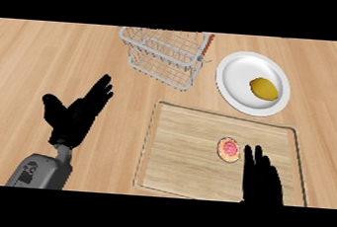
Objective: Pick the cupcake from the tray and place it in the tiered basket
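Head view, findings as follows. The cupcake [229, 149] sits on the wooden tray [184, 136], right of the tray's middle, seen from above with its pink top showing. The tray lies on the tabletop [44, 52] in the lower right of the frame.

My right hand [260, 179] comes in from the lower edge over the tray's lower right part. Its fingers are straight and point up the frame, holding nothing. The fingertips end just beside the cupcake, on its right; I cannot tell whether they touch it.

My left hand [76, 114] shows at centre left, over bare tabletop and left of the tray, well apart from the cupcake. Its fingers are spread wide and straight, with nothing in it.

The tiered basket [164, 56], made of wire, stands at upper centre, above the tray's upper left corner. To its right a white plate [236, 75] carries a lemon [265, 89]; the plate's lower rim lies near the tray's upper edge
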`<state>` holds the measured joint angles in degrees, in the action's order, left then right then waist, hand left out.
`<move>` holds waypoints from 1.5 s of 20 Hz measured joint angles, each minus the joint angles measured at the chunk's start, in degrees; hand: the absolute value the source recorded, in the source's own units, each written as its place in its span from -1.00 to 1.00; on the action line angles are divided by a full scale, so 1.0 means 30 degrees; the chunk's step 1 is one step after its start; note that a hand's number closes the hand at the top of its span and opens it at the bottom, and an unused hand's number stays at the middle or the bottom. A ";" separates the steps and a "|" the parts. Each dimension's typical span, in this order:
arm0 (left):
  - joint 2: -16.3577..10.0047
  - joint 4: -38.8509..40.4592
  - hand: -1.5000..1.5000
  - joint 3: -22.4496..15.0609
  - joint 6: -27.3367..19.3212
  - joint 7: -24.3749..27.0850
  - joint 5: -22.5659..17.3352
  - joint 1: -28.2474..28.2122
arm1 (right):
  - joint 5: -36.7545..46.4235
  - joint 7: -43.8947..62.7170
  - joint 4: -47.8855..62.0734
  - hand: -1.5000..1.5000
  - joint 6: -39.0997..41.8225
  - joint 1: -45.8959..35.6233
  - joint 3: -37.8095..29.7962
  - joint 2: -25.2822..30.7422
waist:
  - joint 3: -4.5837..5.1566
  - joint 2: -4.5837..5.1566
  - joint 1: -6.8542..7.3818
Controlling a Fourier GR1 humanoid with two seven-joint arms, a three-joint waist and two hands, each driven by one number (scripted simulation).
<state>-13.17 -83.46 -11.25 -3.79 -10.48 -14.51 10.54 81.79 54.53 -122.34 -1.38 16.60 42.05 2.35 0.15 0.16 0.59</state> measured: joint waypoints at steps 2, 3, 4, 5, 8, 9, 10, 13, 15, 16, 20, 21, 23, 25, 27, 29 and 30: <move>0.0053 -0.0065 0.00 0.0115 0.0091 -0.0096 0.0041 -0.0013 | -0.0246 0.1122 0.0868 -1.00 0.0397 -0.1366 0.0286 -0.0066 | -0.0017 -0.0010 -0.0022; 0.0092 0.0003 0.00 0.0187 0.0138 0.0029 0.0135 -0.0103 | -0.0284 0.1331 0.1166 -1.00 0.0502 -0.1623 0.0314 -0.0164 | -0.0023 -0.0019 -0.0053; 0.0166 -0.0027 0.00 0.0239 0.0083 -0.0179 0.0190 -0.0002 | -0.0358 0.1584 0.1508 -1.00 0.0576 -0.2020 0.0453 -0.0143 | -0.0028 -0.0025 -0.0075; 0.0191 0.0090 0.00 0.0392 0.0162 -0.0186 0.0210 0.0120 | -0.0425 0.1666 0.1698 -1.00 0.0692 -0.2248 0.0346 -0.0252 | -0.0032 -0.0030 -0.0105; 0.0237 -0.0205 0.00 0.0637 0.0294 -0.0623 0.0304 0.0166 | -0.0224 0.1607 0.2290 -1.00 0.0530 -0.2228 0.0049 -0.0486 | -0.0043 -0.0049 -0.0169; 0.0221 -0.0071 0.00 0.0762 0.0429 -0.0716 0.0287 0.0323 | -0.0170 0.1479 0.2730 -1.00 0.0253 -0.2170 -0.0184 -0.0482 | -0.0043 -0.0052 -0.0189; 0.0291 -0.0113 0.00 0.0773 0.0435 -0.0744 0.0399 0.0227 | 0.0110 0.1579 0.2753 -1.00 0.0208 -0.2148 -0.0023 -0.0522 | -0.0049 -0.0052 -0.0200; 0.0731 -0.0531 0.00 0.0543 0.0147 -0.0749 0.0889 -0.0127 | 0.0312 0.1296 0.3659 -1.00 -0.0830 -0.1846 -0.0428 -0.0363 | -0.0050 -0.0065 -0.0214; 0.0692 -0.0278 0.00 0.0921 0.0382 -0.0805 0.0835 0.0105 | 0.0431 0.1219 0.4049 -1.00 -0.1339 -0.1724 -0.0544 -0.0259 | -0.0051 -0.0063 -0.0237; 0.0657 -0.0357 0.00 0.1036 0.0528 -0.0792 0.0827 -0.0063 | 0.0348 0.1207 0.3984 -1.00 -0.1325 -0.1880 -0.0784 -0.0345 | -0.0055 -0.0060 -0.0232; 0.0934 -0.0261 0.00 0.1115 0.0831 -0.0527 0.1159 -0.0258 | 0.0408 0.1122 0.3448 -1.00 -0.1805 -0.1255 -0.0944 -0.0063 | -0.0054 -0.0065 -0.0252; 0.1108 0.0150 0.00 0.1239 0.0852 -0.0382 0.1217 0.0014 | 0.0346 0.1089 0.3533 -1.00 -0.1919 -0.1240 -0.1034 -0.0096 | -0.0051 -0.0066 -0.0262; 0.1315 0.0198 0.00 0.1185 0.0887 -0.0034 0.1486 -0.0279 | -0.0057 0.0783 0.3960 -1.00 -0.2400 -0.1500 -0.1449 -0.0044 | -0.0049 -0.0063 -0.0242; 0.1097 -0.0343 0.00 0.1436 0.1244 -0.0327 0.1358 -0.0615 | -0.0353 0.0400 0.4511 -1.00 -0.3021 -0.1557 -0.1820 0.0054 | -0.0053 -0.0064 -0.0223; 0.1308 -0.0828 0.00 0.1376 0.1084 -0.0736 0.1522 -0.0658 | -0.1126 0.0002 0.4863 -1.00 -0.3159 -0.1974 -0.2656 0.0139 | -0.0054 -0.0063 -0.0208; 0.1292 -0.0802 0.00 0.1716 0.1318 -0.0965 0.1477 -0.0408 | -0.1203 -0.0193 0.5213 -1.00 -0.3516 -0.2030 -0.2832 0.0042 | -0.0053 -0.0063 -0.0218; 0.1377 -0.0473 0.00 0.1821 0.1389 -0.0883 0.1551 -0.0204 | -0.1347 -0.0241 0.5245 -1.00 -0.3493 -0.2212 -0.3090 0.0010 | -0.0055 -0.0062 -0.0227</move>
<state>-9.04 -84.88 -5.78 0.38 -13.13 -9.86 9.92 77.75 53.81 -106.60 -11.86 9.97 32.78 2.38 -0.01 -0.02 -0.09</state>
